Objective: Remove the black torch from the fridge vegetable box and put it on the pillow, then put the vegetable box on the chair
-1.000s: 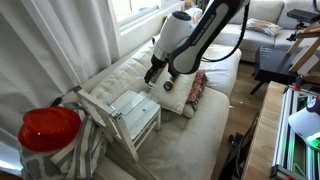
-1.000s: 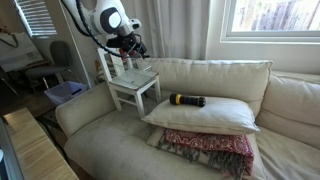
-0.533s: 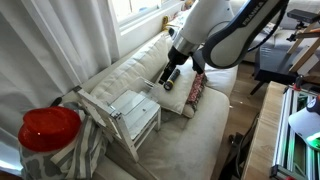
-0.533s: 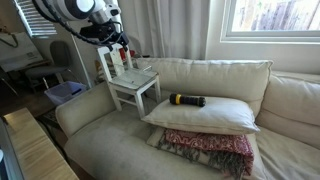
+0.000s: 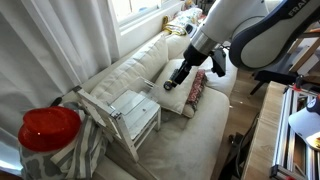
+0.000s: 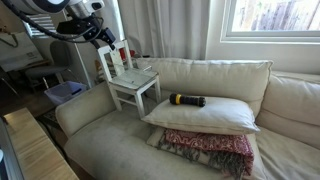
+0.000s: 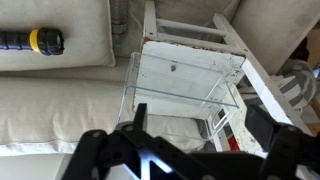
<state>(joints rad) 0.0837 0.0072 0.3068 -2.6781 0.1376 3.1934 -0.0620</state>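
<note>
The black torch (image 6: 187, 100) with a yellow band lies on the cream pillow (image 6: 215, 116). It also shows at the top left of the wrist view (image 7: 30, 41), on the pillow (image 7: 75, 25). The clear vegetable box (image 7: 180, 85) sits on the seat of the white chair (image 7: 262, 85), which stands on the sofa. Box (image 6: 137, 77) and chair (image 6: 128, 92) show in both exterior views. My gripper (image 7: 200, 130) is open and empty, hanging above the box and apart from it. It also shows in both exterior views (image 5: 177, 76) (image 6: 103, 36).
A red patterned blanket (image 6: 208, 146) lies under the pillow. A red round object (image 5: 48, 128) on striped cloth sits by the chair. The cream sofa (image 6: 110, 140) has a backrest behind it and a window above.
My gripper has risen and drawn away from the chair and the box. The box stays on the chair seat and the torch stays on the pillow.
</note>
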